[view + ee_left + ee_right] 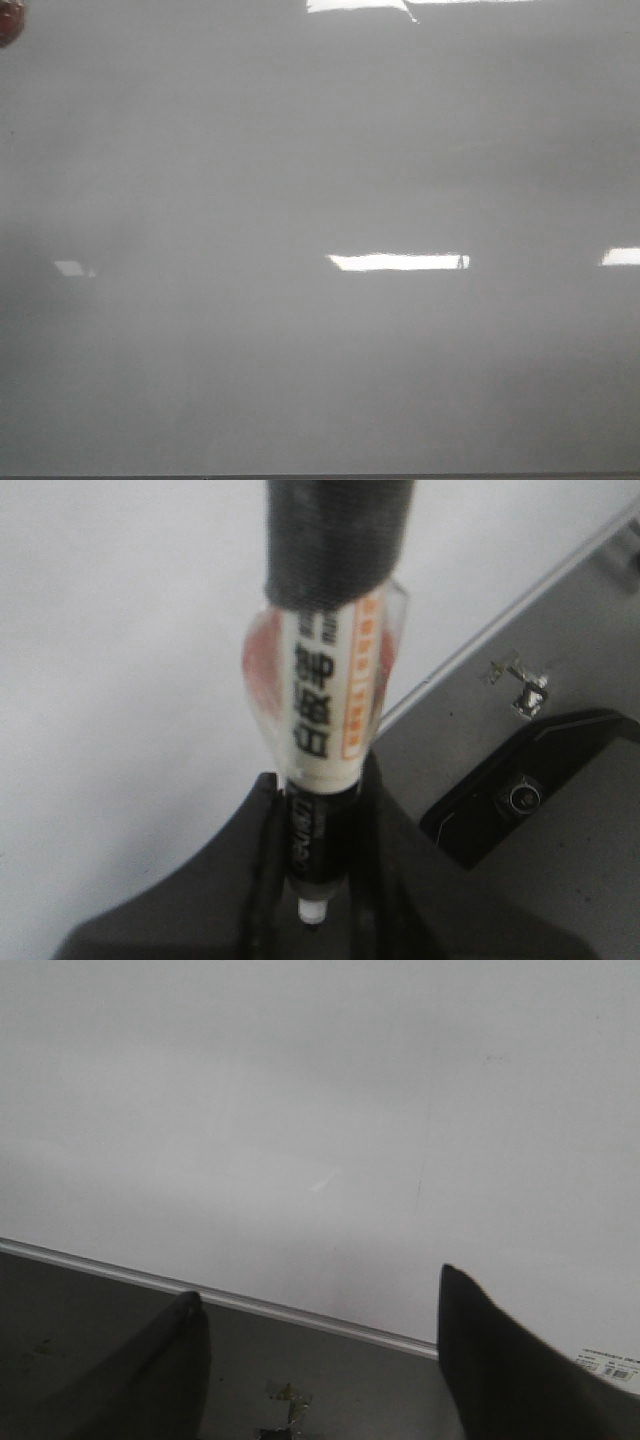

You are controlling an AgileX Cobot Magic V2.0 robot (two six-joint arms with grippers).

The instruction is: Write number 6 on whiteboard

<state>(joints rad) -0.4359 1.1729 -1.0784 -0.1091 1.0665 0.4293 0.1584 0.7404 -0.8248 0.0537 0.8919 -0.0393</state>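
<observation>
Black left hand point(312, 825) grips marker point(322, 705); right hand point(320, 1305) spread.

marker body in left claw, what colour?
White marker with black print, orange strip, black ends; left wrist view.

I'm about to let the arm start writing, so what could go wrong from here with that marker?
The marker sits clamped in the left gripper with what looks like dark wrapping over its far end; its tip is visible but looks pale, so it may leave no line. The whiteboard shows no 6 yet, and bright reflections could hide thin strokes.
</observation>
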